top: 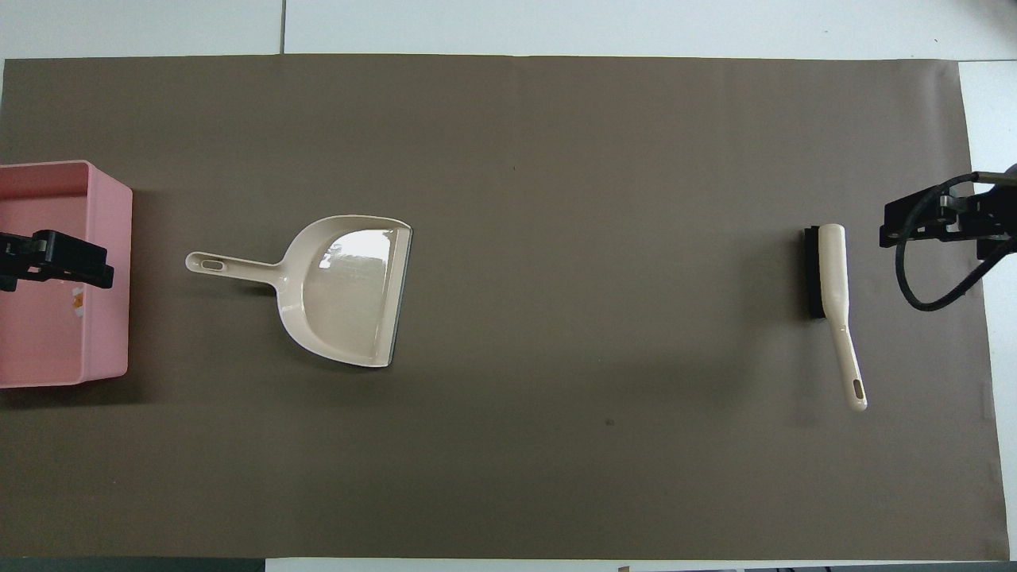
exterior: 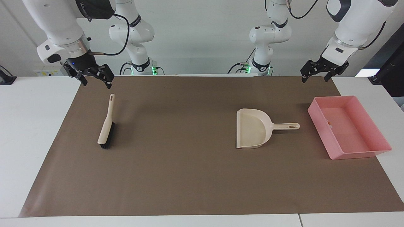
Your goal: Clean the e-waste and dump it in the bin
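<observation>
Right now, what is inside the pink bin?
Inside the bin lies one tiny piece of e-waste, orange and white, by the wall beside the dustpan. In the overhead view the left end effector covers part of the floor.

E-waste in bin; dustpan, brush on mat; both tools raised, empty, jaws apart.

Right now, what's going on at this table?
Nothing is being handled. The e-waste already lies in the pink bin at the left arm's end. The emptied dustpan and the brush lie on the brown mat. The left gripper hangs open above the mat's edge by the bin; the right gripper hangs open near the brush handle.
</observation>
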Motion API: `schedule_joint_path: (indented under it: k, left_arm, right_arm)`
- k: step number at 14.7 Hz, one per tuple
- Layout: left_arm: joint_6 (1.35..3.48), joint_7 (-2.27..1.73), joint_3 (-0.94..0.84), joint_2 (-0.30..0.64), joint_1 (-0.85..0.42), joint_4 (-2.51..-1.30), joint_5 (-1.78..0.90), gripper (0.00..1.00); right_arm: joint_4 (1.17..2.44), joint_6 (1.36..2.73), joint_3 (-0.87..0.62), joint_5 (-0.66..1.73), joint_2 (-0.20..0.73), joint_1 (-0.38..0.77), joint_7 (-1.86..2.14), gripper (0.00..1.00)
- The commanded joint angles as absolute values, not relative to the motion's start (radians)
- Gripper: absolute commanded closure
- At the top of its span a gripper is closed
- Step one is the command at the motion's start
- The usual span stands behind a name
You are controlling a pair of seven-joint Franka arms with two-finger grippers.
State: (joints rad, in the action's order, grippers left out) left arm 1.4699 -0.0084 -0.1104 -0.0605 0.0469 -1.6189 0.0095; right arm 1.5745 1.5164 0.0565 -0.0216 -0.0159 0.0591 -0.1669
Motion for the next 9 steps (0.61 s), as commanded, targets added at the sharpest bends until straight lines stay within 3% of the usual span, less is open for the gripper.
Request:
schedule_joint_path:
  k: [1, 9]
  left_arm:
    - [1.508, -0.003, -0.117, -0.092, 0.06, -1.66, -0.026, 0.01]
    - [1.531, -0.005, -0.117, -0.1, 0.061, -1.677, -0.038, 0.01]
  right_arm:
    - [1.582, 1.516, 0.052, -0.018, -0.02, 0.054, -0.176, 0.0]
    - [1.582, 1.516, 0.052, -0.018, -0.02, 0.054, -0.178, 0.0]
